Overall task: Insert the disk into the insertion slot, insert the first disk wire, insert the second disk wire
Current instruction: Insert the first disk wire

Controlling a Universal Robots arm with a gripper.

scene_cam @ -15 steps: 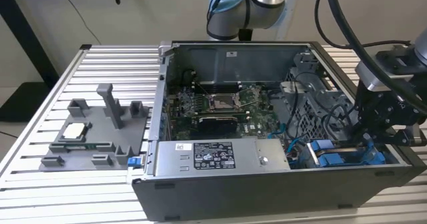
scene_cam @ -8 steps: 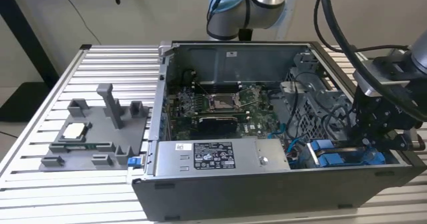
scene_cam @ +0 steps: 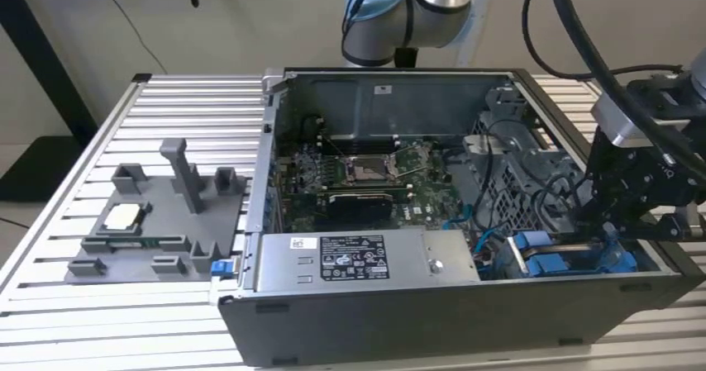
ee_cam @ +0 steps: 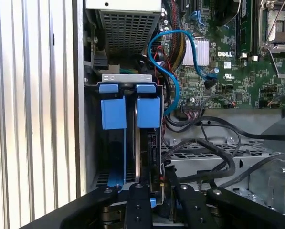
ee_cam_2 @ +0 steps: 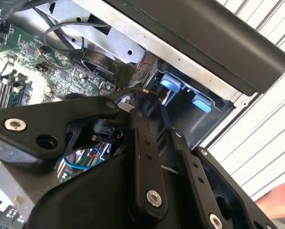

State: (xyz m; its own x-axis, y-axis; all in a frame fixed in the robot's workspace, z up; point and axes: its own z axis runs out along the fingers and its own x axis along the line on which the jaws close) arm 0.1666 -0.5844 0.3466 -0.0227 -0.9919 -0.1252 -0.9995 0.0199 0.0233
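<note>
**Exterior view.** The gripper (scene_cam: 604,237) hangs low inside the open computer case (scene_cam: 441,325), at the lower right of the frame. It is at the end of the carriers away from their blue fronts (scene_cam: 548,265).

**First wrist view.** Two blue-fronted carriers stand side by side at centre left. The disk (ee_cam: 149,114) is judged to be the right-hand one, because it lines up with the gripper at bottom centre. It appears fully seated in the insertion slot (ee_cam: 142,77), level with the other carrier (ee_cam: 113,113). The gripper is at the end of the disk away from its blue front, beside loose black cables (ee_cam: 204,125). A blue data cable (ee_cam: 175,32) loops across the upper centre.

Procedure, as judged: with the disk seated, the work is at the connector end.
- Keep the plug square to the disk's connector.
- Press along the connector's axis only.
- Keep the neighbouring cables out of the path. A tilted entry risks bent contacts.

**Second wrist view.** The gripper takes up the centre and lower frame and points toward the carrier fronts at upper right of centre. It cannot be determined here whether the gripper is spread or pressed together. Nor can it be determined whether it pinches a plug or touches the disk.
</note>
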